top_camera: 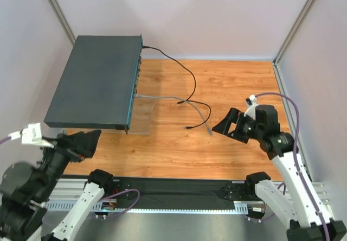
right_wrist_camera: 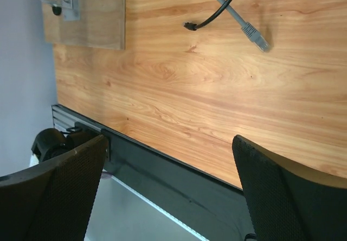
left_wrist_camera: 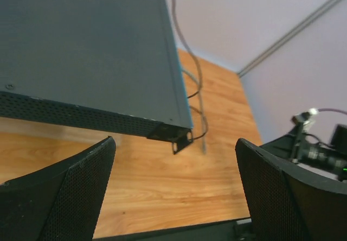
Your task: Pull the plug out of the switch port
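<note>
The plug [top_camera: 136,96] sits midway along the switch's right side. The left gripper [top_camera: 89,139] and right gripper [top_camera: 226,120] are wide apart; pinch close, pull straight.

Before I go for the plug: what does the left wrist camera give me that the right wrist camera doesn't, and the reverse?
Left wrist only: the switch, its top and perforated side, with cables leaving its front edge, and the right arm at the far right. Right wrist only: a close view of the grey cable's loose plug and the black cable's free end lying on the table, plus the clear stand and the base rail. Both: the wooden table and stretches of both cables. Neither shows the sockets.
</note>
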`<state>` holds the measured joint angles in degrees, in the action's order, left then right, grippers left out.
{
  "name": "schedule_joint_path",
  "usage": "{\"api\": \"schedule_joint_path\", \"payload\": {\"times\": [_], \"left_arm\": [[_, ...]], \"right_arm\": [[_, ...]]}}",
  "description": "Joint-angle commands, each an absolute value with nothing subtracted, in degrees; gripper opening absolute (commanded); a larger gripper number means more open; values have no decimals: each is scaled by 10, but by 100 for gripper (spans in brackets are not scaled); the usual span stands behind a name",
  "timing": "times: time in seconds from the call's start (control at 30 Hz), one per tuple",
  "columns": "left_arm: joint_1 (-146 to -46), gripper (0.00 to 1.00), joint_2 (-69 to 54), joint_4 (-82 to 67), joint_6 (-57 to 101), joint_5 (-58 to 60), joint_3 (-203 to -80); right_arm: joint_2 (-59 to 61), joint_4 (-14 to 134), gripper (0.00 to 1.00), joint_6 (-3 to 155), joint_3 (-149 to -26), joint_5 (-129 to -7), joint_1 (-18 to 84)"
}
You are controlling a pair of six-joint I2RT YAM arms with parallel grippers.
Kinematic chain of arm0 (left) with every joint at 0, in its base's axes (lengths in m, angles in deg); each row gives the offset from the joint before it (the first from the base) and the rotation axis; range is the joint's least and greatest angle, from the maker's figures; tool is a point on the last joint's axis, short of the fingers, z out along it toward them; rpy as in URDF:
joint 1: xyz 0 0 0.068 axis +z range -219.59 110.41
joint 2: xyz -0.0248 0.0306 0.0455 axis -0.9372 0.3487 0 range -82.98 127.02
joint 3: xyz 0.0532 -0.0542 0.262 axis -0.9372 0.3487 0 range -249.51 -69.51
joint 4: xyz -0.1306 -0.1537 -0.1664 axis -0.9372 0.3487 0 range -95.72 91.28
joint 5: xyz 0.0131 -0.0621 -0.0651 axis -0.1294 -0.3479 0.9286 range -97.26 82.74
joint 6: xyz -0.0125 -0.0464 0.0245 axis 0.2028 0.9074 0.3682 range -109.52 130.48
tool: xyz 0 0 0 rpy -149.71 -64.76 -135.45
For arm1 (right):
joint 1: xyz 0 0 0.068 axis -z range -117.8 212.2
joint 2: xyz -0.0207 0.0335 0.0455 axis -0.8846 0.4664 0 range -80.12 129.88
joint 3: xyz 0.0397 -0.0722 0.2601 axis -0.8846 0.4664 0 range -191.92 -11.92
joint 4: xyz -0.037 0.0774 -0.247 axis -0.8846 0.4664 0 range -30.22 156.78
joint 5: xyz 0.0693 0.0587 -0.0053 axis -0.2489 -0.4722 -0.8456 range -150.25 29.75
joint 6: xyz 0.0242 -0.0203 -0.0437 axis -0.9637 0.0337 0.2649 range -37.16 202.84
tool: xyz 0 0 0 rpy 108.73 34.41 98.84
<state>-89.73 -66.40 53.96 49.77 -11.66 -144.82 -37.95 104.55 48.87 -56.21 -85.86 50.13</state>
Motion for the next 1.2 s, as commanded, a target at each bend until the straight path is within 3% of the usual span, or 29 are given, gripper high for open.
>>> {"api": "schedule_joint_path", "payload": {"times": [0.0, 0.2, 0.3, 0.47, 0.7, 0.8, 0.83, 0.9, 1.07, 1.17], "left_arm": [[-895, 99, -563, 644, 443, -186, -1496], [-895, 100, -490, 659, 418, -252, -1562], [-895, 99, -431, 668, 408, -226, -1598], [-895, 99, -377, 693, 406, -159, -1640], [-895, 97, -340, 704, 426, -109, -1668], [-895, 95, -305, 738, 419, -143, -1686], [-895, 94, -296, 745, 411, -154, -1690], [-895, 93, -274, 753, 397, -169, -1704], [-895, 87, -229, 758, 362, -149, -1751], [-895, 84, -209, 770, 364, -140, -1760]], "right_arm": [[-317, 1063, 100, 532, -650, -825, 466], [-234, 965, 100, 500, -714, -842, 366], [-190, 942, 100, 481, -760, -848, 339], [-141, 805, 94, 403, -770, -963, 323], [-58, 811, 93, 383, -871, -1007, 307], [-17, 823, 85, 378, -912, -993, 306], [-4, 851, 76, 385, -931, -994, 306], [22, 859, 76, 391, -960, -990, 306], [61, 719, 52, 313, -949, -1023, 293], [118, 704, 50, 299, -994, -1030, 271]]}}
